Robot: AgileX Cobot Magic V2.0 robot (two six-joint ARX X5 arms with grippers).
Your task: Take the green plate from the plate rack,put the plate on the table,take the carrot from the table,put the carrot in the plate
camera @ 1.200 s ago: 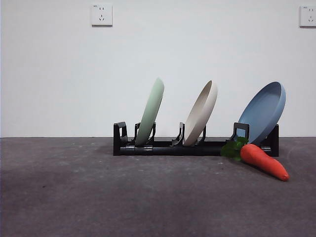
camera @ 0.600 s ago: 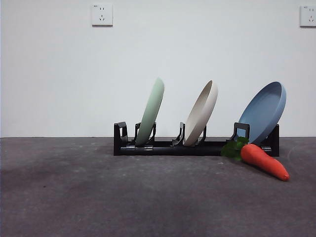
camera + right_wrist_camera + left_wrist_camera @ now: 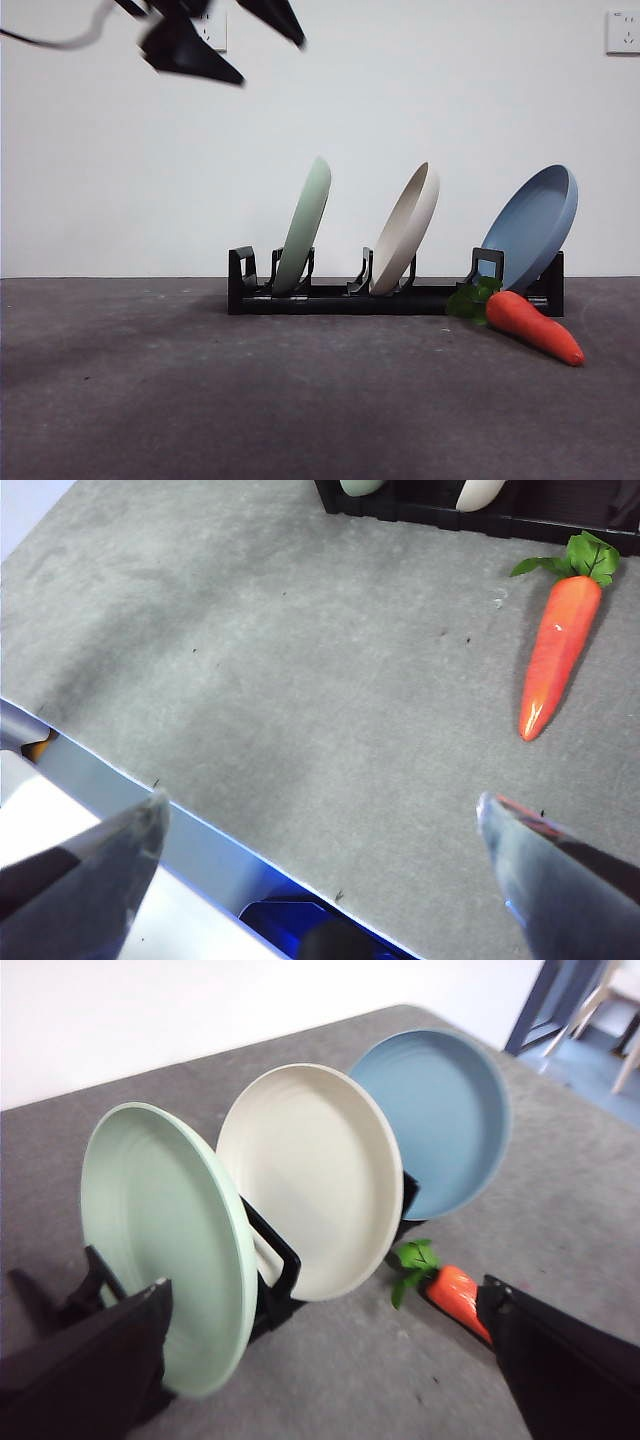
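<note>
Where the dark grey table [image 3: 200,400] meets a white wall [image 3: 120,180], the left gripper [image 3: 222,32] hangs wide apart above the plate rack [image 3: 330,297]; the right gripper [image 3: 320,880] is wide too.

A gripper [image 3: 235,45], absent from the front view half a second ago, is now seen high at the upper left, well above the green plate [image 3: 304,226], its two black jaws spread apart.

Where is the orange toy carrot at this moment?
In the front view, the glossy orange toy carrot lies on the dark grey table at the right, before the black plate rack's end below the blue plate.
</note>
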